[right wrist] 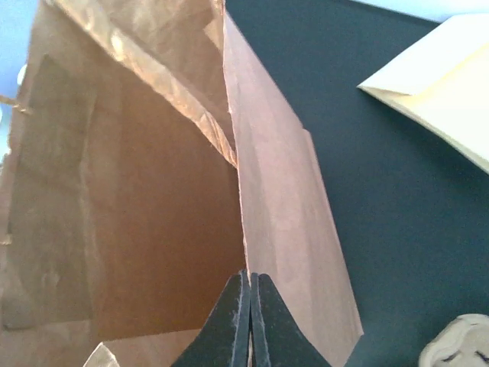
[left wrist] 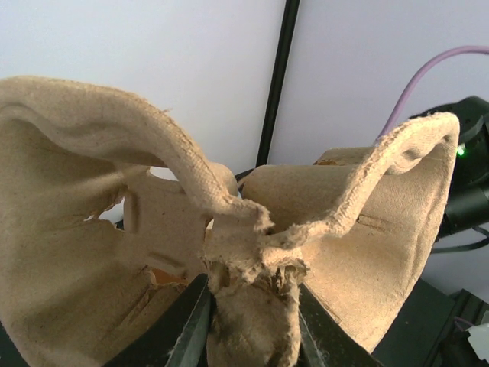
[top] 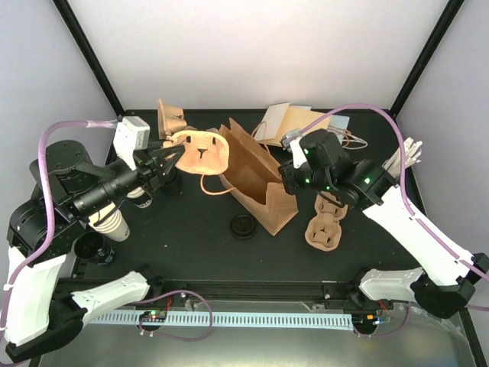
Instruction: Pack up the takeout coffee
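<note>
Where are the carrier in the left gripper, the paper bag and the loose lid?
pulp carrier (left wrist: 246,229), left wrist view, its centre ridge.
paper bag (top: 256,182), top view, its broad side panel.
black lid (top: 244,226), top view, its centre.

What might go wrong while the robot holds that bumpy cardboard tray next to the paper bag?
The left hand pinches the tray only by its thin, crumpled middle ridge, so it might slip or tear. The right hand grips just one thin edge of the paper bag, which might pull free and let the mouth sag.
</note>
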`<state>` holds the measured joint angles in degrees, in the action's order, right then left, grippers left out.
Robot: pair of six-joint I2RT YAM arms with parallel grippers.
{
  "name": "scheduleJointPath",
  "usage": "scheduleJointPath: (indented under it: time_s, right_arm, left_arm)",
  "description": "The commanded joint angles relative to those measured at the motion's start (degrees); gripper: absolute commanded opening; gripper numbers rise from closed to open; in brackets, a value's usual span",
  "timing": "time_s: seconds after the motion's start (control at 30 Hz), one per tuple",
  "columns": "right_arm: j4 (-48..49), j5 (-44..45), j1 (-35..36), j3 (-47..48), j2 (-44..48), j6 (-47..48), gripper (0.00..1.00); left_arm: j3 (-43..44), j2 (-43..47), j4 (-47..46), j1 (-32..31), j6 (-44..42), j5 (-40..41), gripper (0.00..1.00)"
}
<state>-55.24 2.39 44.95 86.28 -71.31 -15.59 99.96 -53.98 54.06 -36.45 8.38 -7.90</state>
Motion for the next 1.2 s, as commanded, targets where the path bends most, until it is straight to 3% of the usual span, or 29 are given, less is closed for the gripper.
scheduleJointPath:
  time_s: [0.0, 0.2, 0.53, 0.97, 1.17]
  right_arm:
    - [3.83, 0.39, 3.67, -3.23, 2.81, -5.53, 0.01]
    - [7.91, 2.63, 9.99, -3.53, 2.28, -10.36, 0.01]
    - [17.85, -0.55, 12.27, -4.03, 1.27, -17.32, 0.01]
    - [4.54, 15.63, 12.18, -3.33, 5.66, -15.26, 0.01]
    - [2.01, 11.11, 12.18, -4.79, 6.48, -14.14, 0.01]
  left_arm:
    - [0.82, 0.67, -2.8, 0.29, 1.52, -2.15, 0.22]
    - [0.85, 1.05, -2.91, 0.24, 1.77, -2.73, 0.22]
    - [0.66, 1.44, -2.67, 0.32, 2.1, -3.08, 0.22]
    - [-1.91, 2.05, -3.53, 0.23, 3.38, -5.45, 0.22]
    - [-4.23, 2.03, -5.65, 0.24, 5.03, -8.28, 0.22]
